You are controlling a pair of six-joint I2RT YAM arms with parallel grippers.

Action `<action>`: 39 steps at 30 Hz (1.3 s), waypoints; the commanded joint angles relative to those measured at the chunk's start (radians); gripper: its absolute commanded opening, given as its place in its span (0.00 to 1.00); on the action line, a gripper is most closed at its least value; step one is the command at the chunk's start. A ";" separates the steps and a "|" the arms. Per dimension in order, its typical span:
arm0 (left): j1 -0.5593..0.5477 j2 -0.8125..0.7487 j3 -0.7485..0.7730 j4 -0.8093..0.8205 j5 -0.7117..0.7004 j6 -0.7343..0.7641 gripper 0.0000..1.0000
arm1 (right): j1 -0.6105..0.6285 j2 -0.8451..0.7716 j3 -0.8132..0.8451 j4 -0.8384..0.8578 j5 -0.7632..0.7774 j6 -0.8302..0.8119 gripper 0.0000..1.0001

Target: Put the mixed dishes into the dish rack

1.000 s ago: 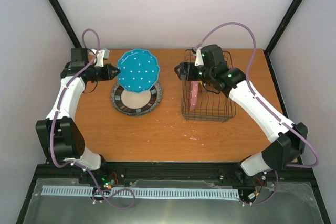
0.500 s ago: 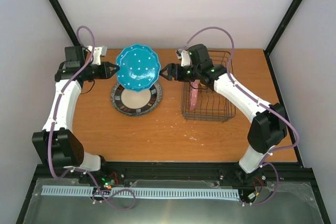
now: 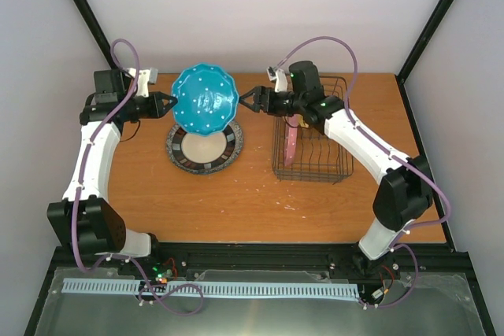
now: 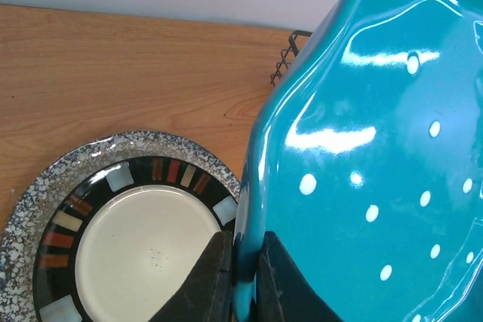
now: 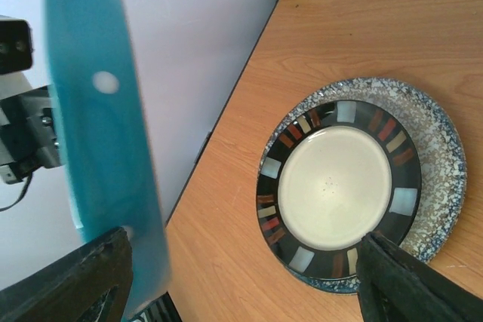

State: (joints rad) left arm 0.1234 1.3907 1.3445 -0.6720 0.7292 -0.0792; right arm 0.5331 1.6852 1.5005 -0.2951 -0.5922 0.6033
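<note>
My left gripper (image 3: pixel 167 104) is shut on the left rim of the teal dotted plate (image 3: pixel 206 100), which it holds up tilted above the table. In the left wrist view the plate's rim (image 4: pixel 249 262) is pinched between both fingers (image 4: pixel 215 280). My right gripper (image 3: pixel 253 100) is open at the plate's right rim. In the right wrist view the teal plate (image 5: pixel 98 148) appears edge-on just inside one finger (image 5: pixel 83 280), and the other finger is far off. Below, the dark-rimmed plate (image 3: pixel 205 147) lies stacked on the grey speckled plate (image 3: pixel 178 161). The dish rack (image 3: pixel 331 164) holds the pink dotted plate (image 3: pixel 291 143) upright.
The dish rack stands at the right back of the wooden table (image 3: pixel 236 202), under my right forearm. Black frame posts (image 3: pixel 87 13) rise at the back corners. The stacked plates (image 5: pixel 339 186) sit directly beneath the held plate.
My right arm has swung left from over the rack, bringing its open gripper to the teal plate's right rim. The left gripper has kept its hold, and the plate has shifted slightly.
</note>
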 commanded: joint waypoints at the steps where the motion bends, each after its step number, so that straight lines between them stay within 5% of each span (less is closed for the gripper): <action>1: -0.016 -0.006 0.033 0.066 0.088 -0.011 0.01 | 0.005 -0.070 -0.007 0.072 -0.076 0.000 0.80; 27: -0.016 0.004 0.045 0.084 0.118 -0.022 0.01 | 0.036 0.050 0.060 0.161 -0.186 0.055 0.77; 31: -0.016 0.002 0.041 0.096 0.136 -0.031 0.01 | 0.047 0.081 0.092 0.198 -0.213 0.077 0.66; 39: -0.018 0.011 0.033 0.099 0.139 -0.027 0.01 | 0.067 0.120 0.114 0.298 -0.278 0.123 0.25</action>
State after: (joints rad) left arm 0.1139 1.4166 1.3434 -0.6498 0.7795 -0.0799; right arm 0.5732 1.7912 1.5799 -0.1013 -0.8013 0.6949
